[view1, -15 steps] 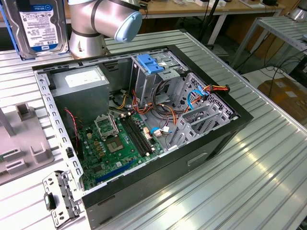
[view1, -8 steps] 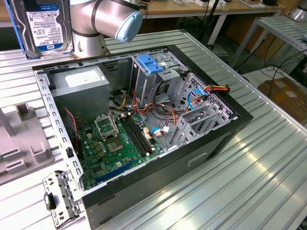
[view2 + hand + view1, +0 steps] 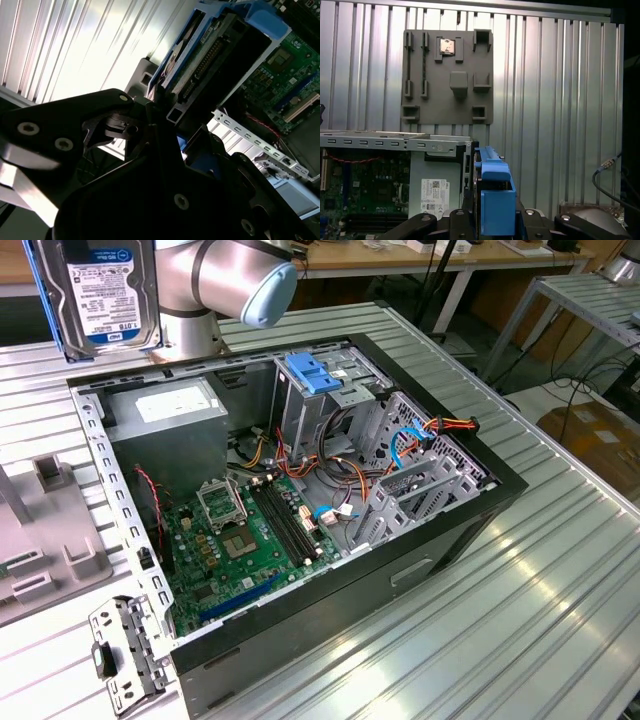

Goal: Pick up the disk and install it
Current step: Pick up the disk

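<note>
The disk [image 3: 100, 290] hangs upright in the air above the back corner of the open computer case [image 3: 480, 502], at the exterior view's left. It is silver with a white and blue label and blue side rails. In the second wrist view my gripper [image 3: 167, 107] is shut on one end of the disk [image 3: 210, 55], whose connector edge faces the camera. The first wrist view shows the disk's blue rail [image 3: 495, 197] edge-on between the black fingers [image 3: 462, 220]. The arm's grey joint with a light-blue cap [image 3: 235, 280] sits beside the disk.
Inside the case lie a green motherboard [image 3: 245, 535], a grey power-supply box [image 3: 175, 405] and a drive cage holding a bare light-blue bracket [image 3: 315, 370], with loose cables around it. A grey fixture plate [image 3: 450, 75] and a small metal bracket [image 3: 125, 655] rest on the ribbed table outside the case.
</note>
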